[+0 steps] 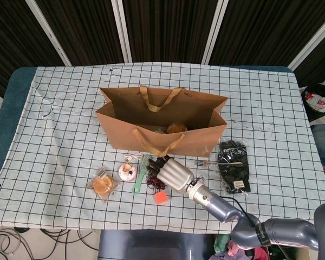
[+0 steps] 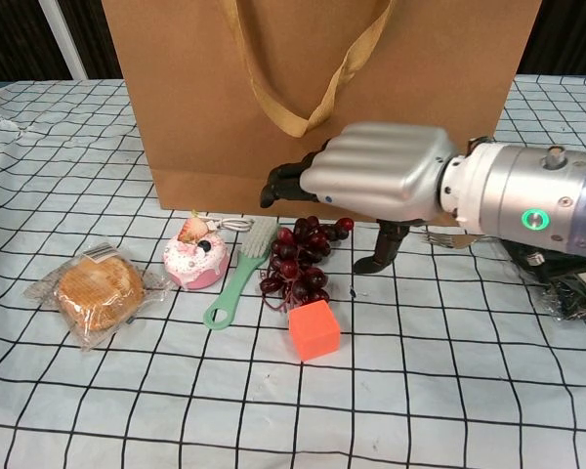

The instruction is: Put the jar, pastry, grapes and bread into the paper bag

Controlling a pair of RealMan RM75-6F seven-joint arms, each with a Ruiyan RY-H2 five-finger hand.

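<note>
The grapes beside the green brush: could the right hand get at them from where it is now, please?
Probably yes. The right hand hovers just above the grapes with nothing between them. The green brush and orange cube sit close beside the bunch, so its fingers might nudge them.

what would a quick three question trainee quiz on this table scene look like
1. True or false: the right hand hovers above the grapes.
2. What lies nearest the orange cube? A) grapes B) wrapped bread C) fork
3. Fill in: a jar already sits inside the paper ____.

Key: 1 true; 2 A; 3 bag.
</note>
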